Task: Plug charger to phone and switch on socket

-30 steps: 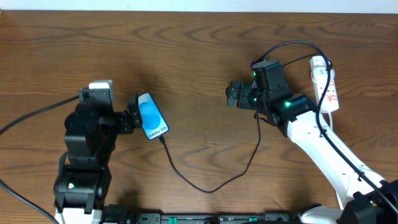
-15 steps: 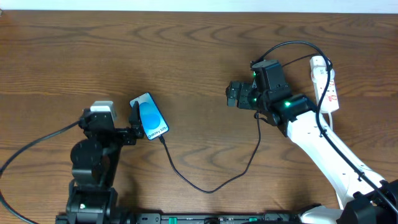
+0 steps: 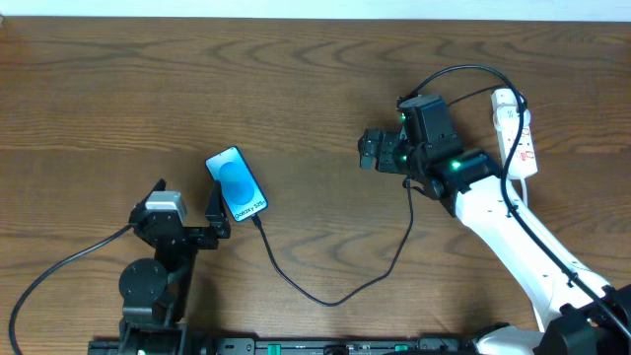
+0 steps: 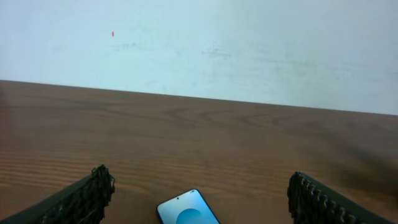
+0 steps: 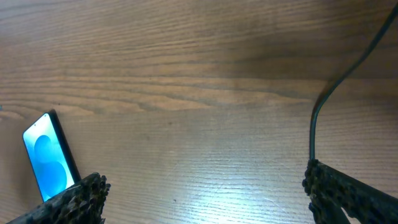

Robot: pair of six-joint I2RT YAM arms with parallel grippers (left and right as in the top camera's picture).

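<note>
The phone [image 3: 238, 184] lies flat on the table with its light-blue screen up. It also shows in the left wrist view [image 4: 188, 212] and the right wrist view [image 5: 46, 155]. The charger cable [image 3: 335, 296] has its tip at the phone's lower end and curves along the table toward the right arm; it also shows in the right wrist view [image 5: 316, 118]. The white socket strip [image 3: 520, 133] lies at the far right. My left gripper [image 3: 215, 215] is open and empty, just in front of the phone [image 4: 199, 190]. My right gripper [image 3: 373, 150] is open and empty above bare table [image 5: 205, 193].
The wooden table [image 3: 296, 89] ends at a white wall at the back [image 4: 249, 50]. A thick black arm cable [image 3: 59, 271] trails from the left arm to the left edge. The right arm's white link [image 3: 513, 237] lies across the table's right front.
My left arm has pulled back toward the front edge, away from the phone's left side. The phone and cable stay where they were. The right arm has not moved.
</note>
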